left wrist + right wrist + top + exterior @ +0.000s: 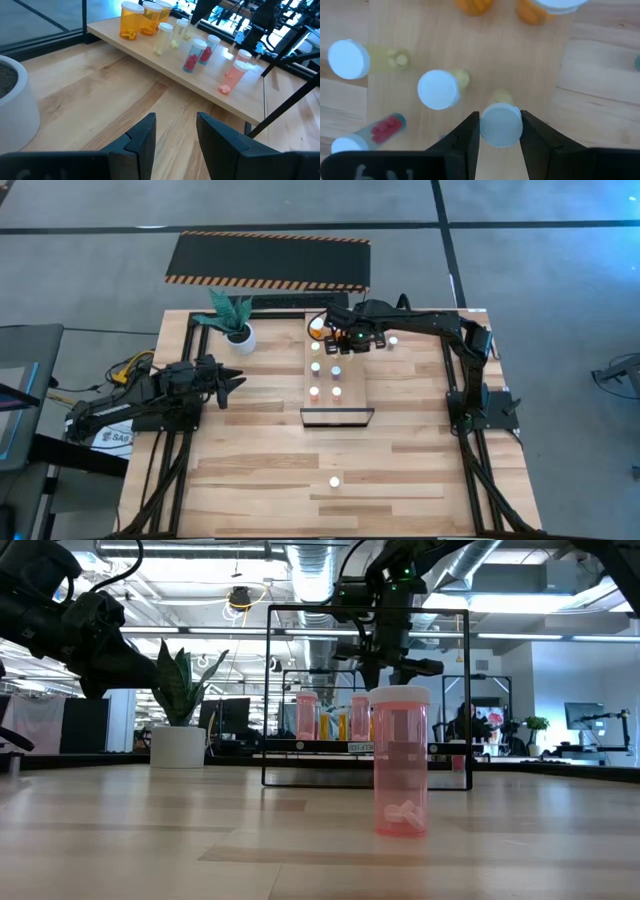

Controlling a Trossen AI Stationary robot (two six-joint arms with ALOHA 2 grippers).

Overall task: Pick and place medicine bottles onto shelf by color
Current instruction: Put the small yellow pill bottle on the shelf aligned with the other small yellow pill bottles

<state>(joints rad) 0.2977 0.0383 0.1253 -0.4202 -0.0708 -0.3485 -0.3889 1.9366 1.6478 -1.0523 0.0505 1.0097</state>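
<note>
We judge the yellowish bottle [501, 124] light, rigid, slick-sided and tippy; best gripped across its cap. Right gripper [500, 131] sits closed around that cap over the shelf [540, 75]; left gripper [175, 134] waits part-open, empty.

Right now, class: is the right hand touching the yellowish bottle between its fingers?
Touching. The right wrist view shows both fingers pressed against the white cap of the yellowish bottle, with no gap on either side.

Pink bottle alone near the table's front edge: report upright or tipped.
Upright. The pink bottle stands on its base with its white cap on top and pills settled at the bottom; the high view shows only its round cap.
</note>
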